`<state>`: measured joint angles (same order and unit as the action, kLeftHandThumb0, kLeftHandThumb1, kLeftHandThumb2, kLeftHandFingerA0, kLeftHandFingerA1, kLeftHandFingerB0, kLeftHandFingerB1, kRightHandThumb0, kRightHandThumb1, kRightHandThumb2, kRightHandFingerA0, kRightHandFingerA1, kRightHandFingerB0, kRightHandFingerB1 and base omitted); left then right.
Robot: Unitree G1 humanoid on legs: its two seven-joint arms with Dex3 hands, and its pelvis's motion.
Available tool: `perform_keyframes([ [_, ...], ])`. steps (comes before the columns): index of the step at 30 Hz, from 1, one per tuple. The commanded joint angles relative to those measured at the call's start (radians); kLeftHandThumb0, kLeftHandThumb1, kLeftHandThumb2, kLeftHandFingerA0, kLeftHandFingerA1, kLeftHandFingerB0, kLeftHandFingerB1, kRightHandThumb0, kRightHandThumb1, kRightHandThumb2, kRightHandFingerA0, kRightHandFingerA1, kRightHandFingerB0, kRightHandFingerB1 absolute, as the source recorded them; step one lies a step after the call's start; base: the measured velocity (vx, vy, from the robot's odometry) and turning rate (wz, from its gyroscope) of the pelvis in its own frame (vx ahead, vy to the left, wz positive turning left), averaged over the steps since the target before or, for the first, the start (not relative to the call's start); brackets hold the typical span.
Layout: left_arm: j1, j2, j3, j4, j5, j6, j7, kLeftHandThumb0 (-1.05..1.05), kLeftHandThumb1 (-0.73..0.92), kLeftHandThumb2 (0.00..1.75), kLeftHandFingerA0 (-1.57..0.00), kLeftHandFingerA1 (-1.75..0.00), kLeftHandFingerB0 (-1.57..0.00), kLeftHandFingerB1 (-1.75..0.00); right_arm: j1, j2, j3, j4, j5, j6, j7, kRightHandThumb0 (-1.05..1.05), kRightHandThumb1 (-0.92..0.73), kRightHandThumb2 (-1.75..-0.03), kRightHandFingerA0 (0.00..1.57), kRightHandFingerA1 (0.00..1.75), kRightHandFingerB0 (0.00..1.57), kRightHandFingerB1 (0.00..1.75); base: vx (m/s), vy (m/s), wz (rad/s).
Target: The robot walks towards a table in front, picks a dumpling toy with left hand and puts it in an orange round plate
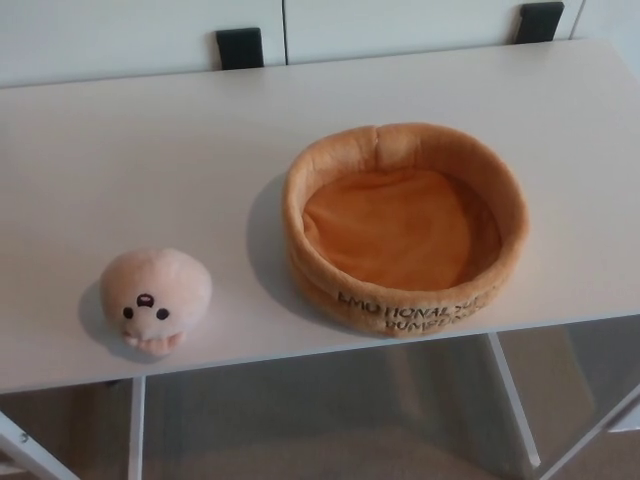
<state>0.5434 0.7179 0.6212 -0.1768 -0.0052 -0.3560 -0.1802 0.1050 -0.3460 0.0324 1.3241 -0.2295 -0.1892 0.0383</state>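
The white table [150, 150] lies bare across its far half and its whole left stretch, so the way in from nine o'clock and from twelve o'clock is open. Two things stand on it. The dumpling toy [155, 301] sits near the front edge at about seven o'clock, with bare top on every side of it. The orange round plate [405, 228], a soft ring with a raised wall, fills the right of centre at about four o'clock, reaching almost to the front edge. Between toy and plate runs a clear strip of table. Over the plate's wall the hollow holds nothing.
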Motion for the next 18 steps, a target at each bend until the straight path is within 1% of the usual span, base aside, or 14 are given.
perform_keyframes([
  [1,-0.22,0.267,-0.03,-0.344,-0.199,0.351,-0.171,-0.27,0.36,0.52,0.0,-0.23,-0.06,-0.26,0.008,-0.028,-0.002,-0.005,0.001,-0.002,-0.013,-0.32,-0.63,-0.6,0.68,0.44,0.48,0.36,0.0,0.0,0.0],
  [2,-0.223,0.266,-0.029,-0.348,-0.199,0.36,-0.174,-0.27,0.36,0.52,0.0,-0.23,-0.06,-0.26,0.008,-0.028,-0.002,-0.005,0.001,-0.002,-0.013,-0.32,-0.63,-0.6,0.68,0.44,0.48,0.36,0.0,0.0,0.0],
  [3,-0.257,0.262,-0.072,-0.33,-0.188,0.355,-0.174,-0.33,0.29,0.64,0.0,-0.19,-0.06,-0.27,0.005,-0.027,-0.005,-0.003,0.004,0.002,-0.011,-0.3,-0.63,-0.59,0.68,0.43,0.49,0.36,0.0,0.0,0.0],
  [4,-0.3,0.256,-0.124,-0.309,-0.175,0.352,-0.174,-0.33,0.29,0.64,0.0,-0.19,-0.06,-0.27,0.002,-0.026,-0.008,0.0,0.007,0.007,-0.008,-0.3,-0.63,-0.59,0.68,0.43,0.49,0.36,0.0,0.0,0.0],
  [5,-0.342,0.255,-0.167,-0.289,-0.148,0.338,-0.178,-0.35,0.3,0.65,-0.01,-0.21,-0.06,-0.26,-0.004,-0.023,-0.01,0.004,0.007,0.006,-0.009,-0.39,-0.54,-0.75,0.61,0.52,0.43,0.46,0.0,0.0,0.0],
  [6,-0.347,0.255,-0.171,-0.288,-0.145,0.338,-0.178,-0.35,0.3,0.65,-0.01,-0.21,-0.06,-0.26,-0.004,-0.023,-0.01,0.004,0.007,0.005,-0.009,-0.39,-0.54,-0.75,0.61,0.52,0.43,0.46,0.0,0.0,0.0],
  [7,-0.367,0.252,-0.193,-0.274,-0.131,0.329,-0.185,-0.37,0.3,0.65,0.0,-0.24,-0.05,-0.24,-0.004,-0.022,-0.01,0.003,0.008,0.005,-0.01,-0.3,-0.63,-0.59,0.69,0.43,0.48,0.36,0.0,0.0,0.0],
  [11,-0.469,0.256,-0.315,-0.238,-0.057,0.364,-0.209,-0.39,0.3,0.66,-0.01,-0.26,-0.04,-0.23,-0.004,-0.026,-0.009,-0.01,0.009,0.002,-0.004,-0.32,-0.62,-0.59,0.68,0.44,0.48,0.36,0.0,0.0,0.0],
  [14,-0.51,0.259,-0.361,-0.233,-0.033,0.396,-0.219,-0.39,0.3,0.66,-0.01,-0.27,-0.04,-0.24,-0.007,-0.027,-0.011,-0.009,0.011,0.003,-0.002,-0.32,-0.63,-0.59,0.68,0.43,0.48,0.36,0.0,0.0,0.0],
  [15,-0.543,0.258,-0.41,-0.228,0.0,0.418,-0.225,-0.41,0.31,0.67,-0.02,-0.25,-0.03,-0.23,-0.008,-0.028,-0.01,-0.009,0.01,0.002,0.003,-0.31,-0.65,-0.59,0.65,0.42,0.47,0.36,0.0,0.0,0.0],
  [17,-0.586,0.249,-0.466,-0.219,0.028,0.442,-0.231,-0.4,0.3,0.67,-0.02,-0.25,-0.03,-0.23,-0.01,-0.029,-0.009,-0.008,0.009,0.0,0.006,-0.3,-0.66,-0.59,0.63,0.41,0.46,0.35,0.0,0.0,0.0],
  [18,-0.617,0.244,-0.517,-0.213,0.063,0.467,-0.24,-0.43,0.31,0.68,-0.02,-0.24,-0.04,-0.22,-0.011,-0.029,-0.003,-0.008,0.002,0.0,-0.002,-0.32,-0.65,-0.59,0.65,0.42,0.47,0.36,0.0,0.0,0.0],
])
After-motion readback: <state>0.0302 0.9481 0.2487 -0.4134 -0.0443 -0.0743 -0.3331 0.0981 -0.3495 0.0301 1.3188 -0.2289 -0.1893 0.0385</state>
